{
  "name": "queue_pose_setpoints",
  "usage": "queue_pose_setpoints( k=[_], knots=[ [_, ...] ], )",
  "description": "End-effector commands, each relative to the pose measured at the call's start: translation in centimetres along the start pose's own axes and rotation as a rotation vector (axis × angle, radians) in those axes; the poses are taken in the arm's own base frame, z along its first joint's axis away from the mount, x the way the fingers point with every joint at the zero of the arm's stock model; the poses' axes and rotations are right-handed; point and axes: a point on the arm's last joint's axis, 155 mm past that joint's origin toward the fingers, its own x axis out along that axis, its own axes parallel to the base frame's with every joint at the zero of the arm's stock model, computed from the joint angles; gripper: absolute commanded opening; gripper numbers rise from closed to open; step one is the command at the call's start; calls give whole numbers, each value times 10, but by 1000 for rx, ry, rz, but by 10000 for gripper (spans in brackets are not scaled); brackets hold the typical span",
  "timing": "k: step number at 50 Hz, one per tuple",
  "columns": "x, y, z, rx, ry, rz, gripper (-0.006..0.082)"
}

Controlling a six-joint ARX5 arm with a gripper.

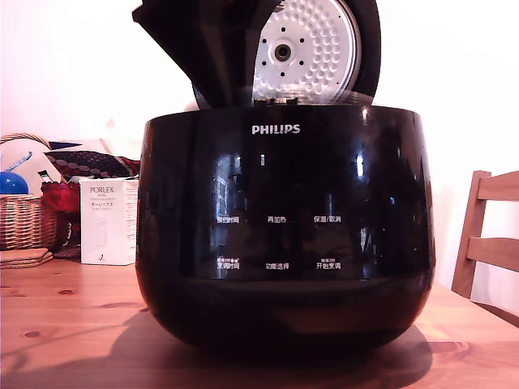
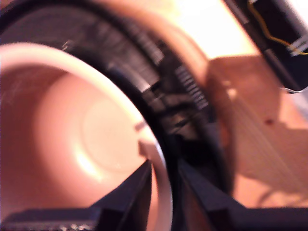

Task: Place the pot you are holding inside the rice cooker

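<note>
**Sitting in the cooker: pot rim pinched by gripper**

Ext. view: wooden table (image 1: 65, 316), warm knotty planks, carries the rice cooker (image 1: 284, 235) front & centre. Cooker = big glossy black rounded body w/ white PHILIPS logo and white Chinese button labels; casts a dark shadow on the wood below. Its hinged lid (image 1: 312, 49) stands open above the body, inner plate round, silver-white, dimpled, w/ a dark hub at centre. A dark angular mass, prob. the arm, sits above the cooker beside the lid plate; gripper itself not distinguishable there, only pot's pale rim visible from this angle. Toward the ext. view's left of the cooker: white PORLEX box (image 1: 108, 220), upright, matte card; further that way a woven wicker basket (image 1: 24, 215) w/ a blue round item at its top. To the ext. view's right of the cooker: wooden chair back (image 1: 491, 235), slatted. Wall behind is plain, pale, overexposed.

Wrist view (blurry): gripper (image 2: 166, 185), two dark wedge-shaped fingers (image 2: 137, 192), closed narrow on the pot (image 2: 72, 139) at its pale flared rim, one finger inside the rim, the other outside. Pot interior smooth, rounded, w/ flat circular floor, lit pinkish. Pot sits within the cooker's black ribbed inner collar, which rings it closely. Table wood shows beyond the cooker.
</note>
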Motion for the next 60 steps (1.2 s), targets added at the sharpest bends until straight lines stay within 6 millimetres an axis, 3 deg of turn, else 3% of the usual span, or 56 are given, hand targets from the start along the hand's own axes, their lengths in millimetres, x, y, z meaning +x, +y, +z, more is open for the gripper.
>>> queue_pose_setpoints(
  k=[1,22,36,48,53,57,60],
  knots=[
    [2,-6,6,22,-8,-22,151],
    [0,0,-7,-29,64,8,151],
    [-18,13,-1,-72,33,55,191],
    [-26,9,-2,-160,39,39,198],
    [-30,11,-3,-215,37,47,120],
    [-33,15,-7,-288,34,62,-25],
    [-35,20,-12,-354,31,78,-19]
  ],
)
